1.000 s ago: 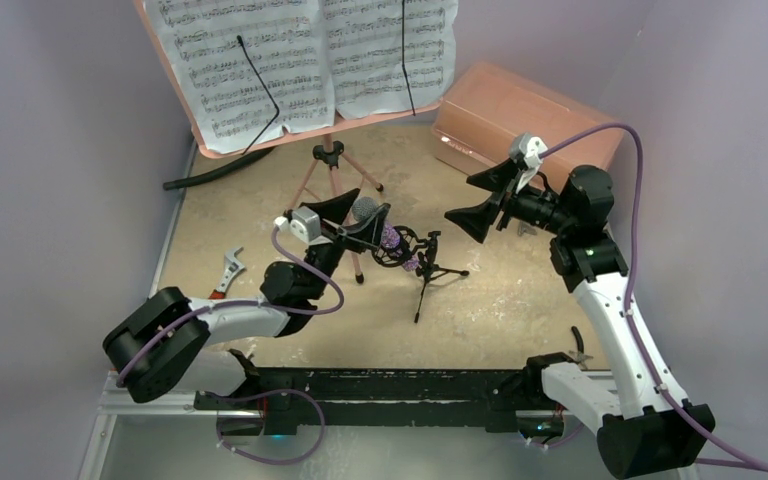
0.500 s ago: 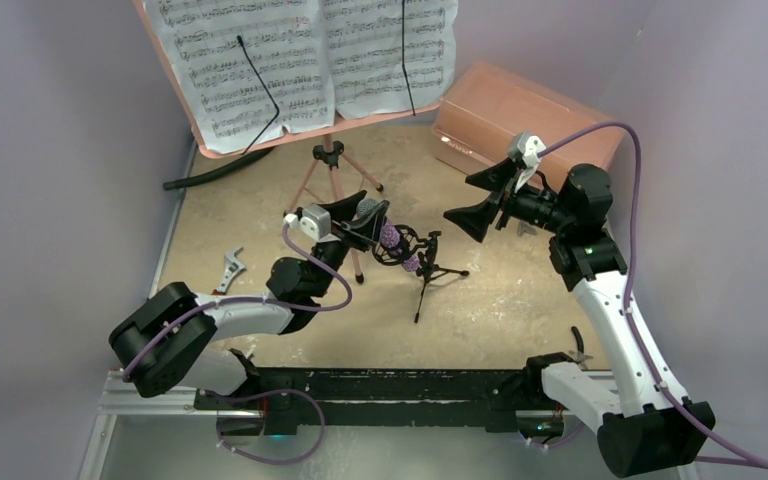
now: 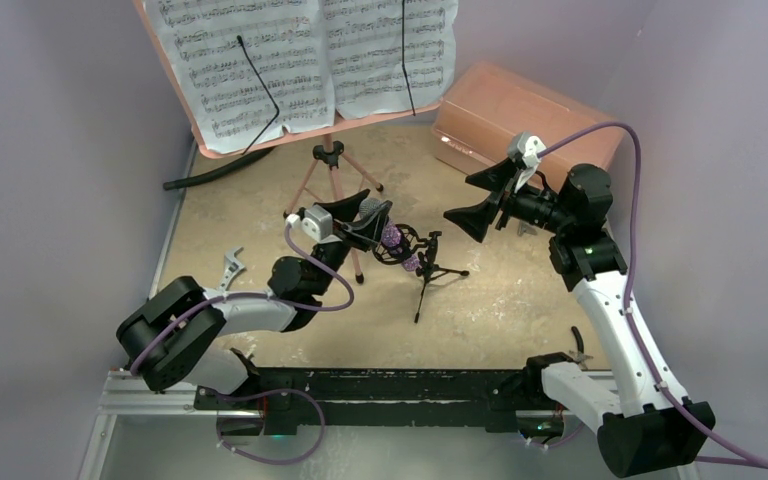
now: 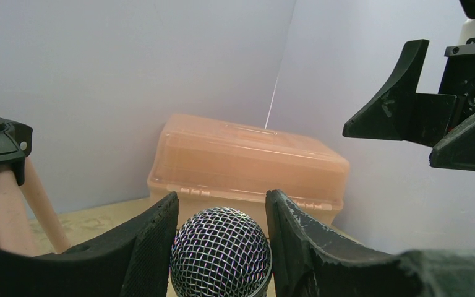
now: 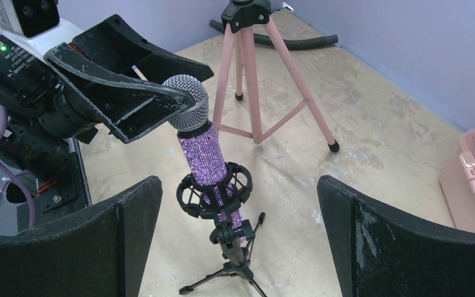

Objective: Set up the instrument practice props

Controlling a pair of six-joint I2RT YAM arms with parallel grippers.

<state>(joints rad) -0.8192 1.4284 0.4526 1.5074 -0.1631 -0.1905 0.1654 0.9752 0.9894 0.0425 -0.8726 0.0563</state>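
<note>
The purple glitter microphone (image 5: 201, 151) stands upright in the ring mount of the small black tripod mic stand (image 5: 232, 247) at mid-table. My left gripper (image 4: 221, 199) is shut on its mesh head (image 4: 221, 253), one pad on each side. In the top view that gripper (image 3: 365, 215) reaches in from the left of the microphone (image 3: 392, 240). My right gripper (image 3: 460, 198) hovers wide open to the right, facing the mic stand (image 3: 427, 270), holding nothing. The pink music stand (image 3: 290, 135) stands at the back with white sheet-music pages (image 3: 260, 60) on it.
A salmon plastic box (image 3: 520, 115) sits at the back right against the wall. A red-handled wrench (image 3: 230, 270) lies at the left edge, and a black hose (image 3: 210, 175) lies behind it. The music stand's pink tripod legs (image 5: 253, 80) spread just behind the microphone.
My left gripper's jaws have closed in onto the microphone's head, and the left arm has shifted slightly right. The right arm has not moved.
</note>
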